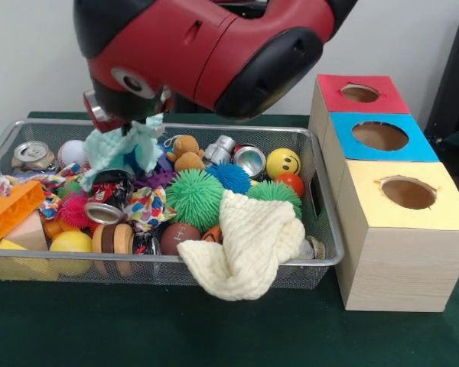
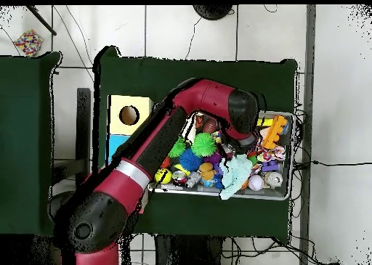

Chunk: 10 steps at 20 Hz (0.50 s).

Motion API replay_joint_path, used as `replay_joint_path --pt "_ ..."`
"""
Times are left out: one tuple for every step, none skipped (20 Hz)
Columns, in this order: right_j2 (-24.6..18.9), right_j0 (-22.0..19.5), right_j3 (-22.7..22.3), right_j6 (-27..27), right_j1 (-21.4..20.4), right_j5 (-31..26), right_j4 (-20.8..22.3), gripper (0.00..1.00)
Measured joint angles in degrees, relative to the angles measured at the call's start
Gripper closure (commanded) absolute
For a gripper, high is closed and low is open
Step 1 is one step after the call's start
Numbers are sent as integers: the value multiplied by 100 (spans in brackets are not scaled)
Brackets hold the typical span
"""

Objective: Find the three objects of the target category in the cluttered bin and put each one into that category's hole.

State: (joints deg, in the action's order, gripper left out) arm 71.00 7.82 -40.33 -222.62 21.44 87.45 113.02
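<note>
Dark green tablecloth [image 1: 76, 329] under wire bin [image 1: 325, 229] (white wall behind), claw [image 1: 126, 130] clamped on pale-green cloth [image 1: 126, 149].

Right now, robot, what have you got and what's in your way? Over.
Gripper over bin's left end, jaws hidden. Mint green cloth hanging beneath it, apparently lifted. Cream knit cloth draped over front rim. Three holes open.

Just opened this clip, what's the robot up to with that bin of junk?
The red arm is reaching down over the wire bin, which is packed with balls, cans, toys and cloths. A pale mint cloth hangs bunched right under the gripper, apparently lifted off the pile, though the fingers themselves are hidden by the fabric. A cream knitted cloth droops over the bin's front rim. Beside the bin stand three boxes with holes on top: red, blue and yellow.
</note>
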Motion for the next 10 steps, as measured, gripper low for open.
replay_joint_path --pt "0 43 -51 0 -70 107 0 100" --pt "0 67 -73 0 -110 177 0 100" --pt "2 94 -94 0 -164 262 1 100" --pt "2 115 -108 0 -207 324 0 100" --pt "-1 138 -121 0 -250 387 -5 100" --pt "0 187 -150 0 -359 486 -39 100" --pt "1 204 -160 0 -407 498 -74 100" --pt "2 220 -169 0 -455 509 -109 100" --pt "1 238 -178 0 -521 509 -172 100" --pt "1 256 -186 0 -587 509 -236 100"
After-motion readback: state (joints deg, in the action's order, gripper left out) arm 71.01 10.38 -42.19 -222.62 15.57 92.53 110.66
